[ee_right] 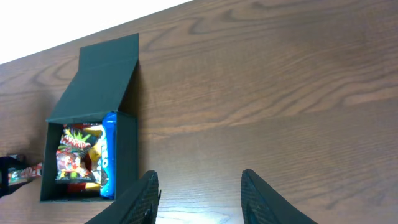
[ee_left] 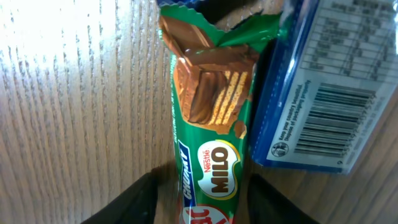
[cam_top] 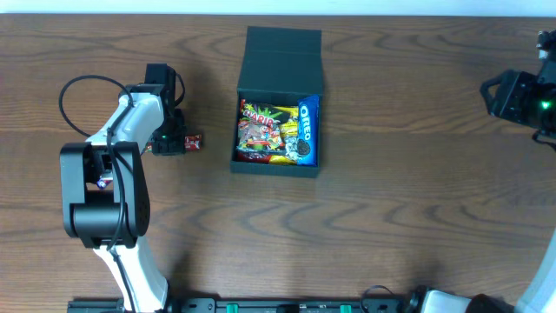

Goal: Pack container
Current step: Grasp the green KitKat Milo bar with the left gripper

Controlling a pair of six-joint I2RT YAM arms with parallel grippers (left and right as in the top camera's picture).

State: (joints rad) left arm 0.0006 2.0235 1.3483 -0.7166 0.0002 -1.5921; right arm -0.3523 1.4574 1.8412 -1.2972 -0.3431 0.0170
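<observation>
The dark charcoal-teal container [cam_top: 236,122] stands open at the table's middle, with its lid [cam_top: 283,54] folded back. It holds a blue Oreo packet [cam_top: 307,130] and a Haribo bag [cam_top: 261,126], and it also shows in the right wrist view [ee_right: 127,155]. My left gripper [cam_top: 172,139] is down at the table, left of the container. In the left wrist view its jaws [ee_left: 205,179] are open on either side of a green Milo bar [ee_left: 214,112] lying on the wood, with small gaps. A blue packet [ee_left: 317,93] lies beside the bar. My right gripper [ee_right: 199,177] is open and empty, far right [cam_top: 499,94].
The red end of a packet [cam_top: 194,141] sticks out right of my left gripper. The left arm's base [cam_top: 189,303] and cable stand at the front left. Bare wooden table [cam_top: 417,200] lies between the container and my right arm.
</observation>
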